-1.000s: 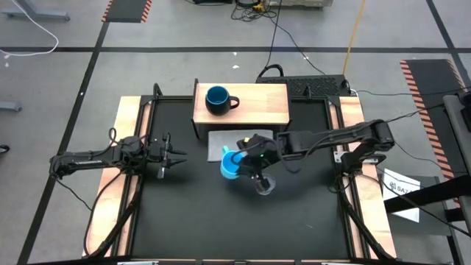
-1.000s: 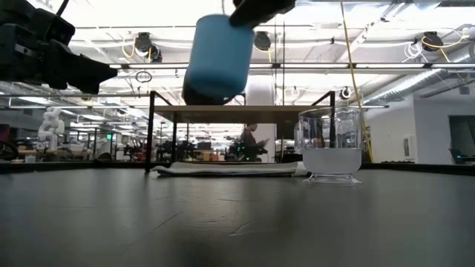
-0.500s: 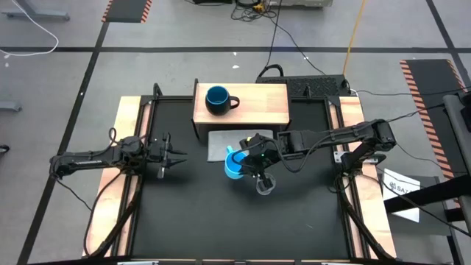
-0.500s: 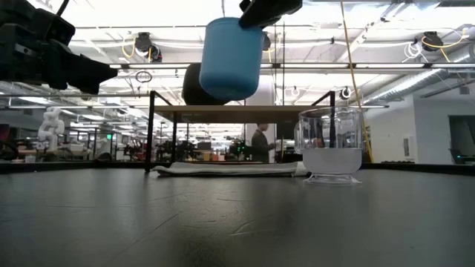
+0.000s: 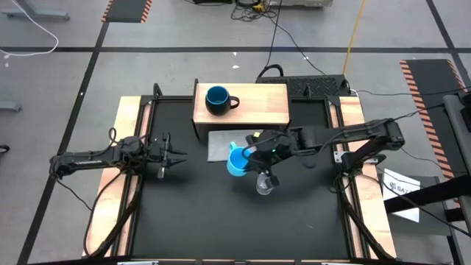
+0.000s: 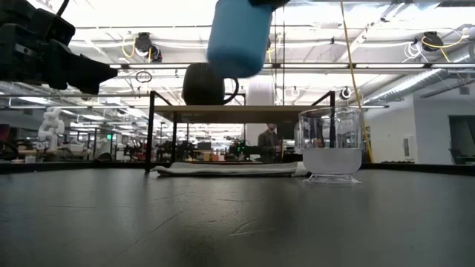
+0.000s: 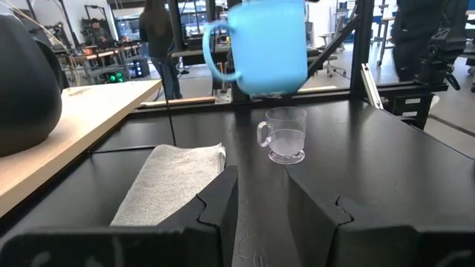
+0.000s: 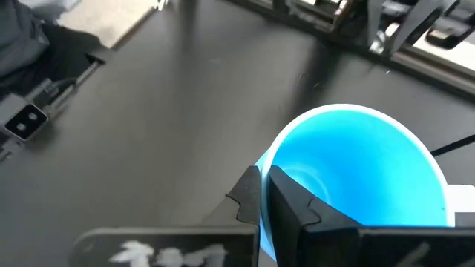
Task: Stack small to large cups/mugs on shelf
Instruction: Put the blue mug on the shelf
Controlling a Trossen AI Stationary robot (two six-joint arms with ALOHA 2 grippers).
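Observation:
The light-blue mug (image 5: 237,160) hangs in the air above the black table, with my right gripper (image 5: 254,156) shut on it. In the low view the mug (image 6: 239,37) is higher than the shelf's wooden top (image 6: 237,110). The dark navy mug (image 5: 218,99) stands upright on the left part of the shelf (image 5: 257,107). Below and to the right of the held mug, the small clear cup (image 5: 265,185) stands on the table. My left gripper (image 5: 176,154) waits at the table's left side, level, open and holding nothing. My right gripper pinches the light-blue mug's rim (image 8: 269,159) with one finger (image 8: 297,202) inside the mug and the other outside. It comes slanting down from the table's right side. The mug hangs lifted clear, mouth up and nearly upright, with its handle (image 7: 211,52) on the side away from the fingers.
A flat grey mat (image 5: 219,143) lies on the table just in front of the shelf, beside the held mug. Wooden rails (image 5: 129,147) run along the table's left and right sides. A person (image 6: 269,141) stands in the room behind the table.
My right gripper has risen and gone a little toward the table's right edge, carrying the light-blue mug. The mug, earlier just above the shelf top in the low view, now hangs well above it and stays nearly upright.

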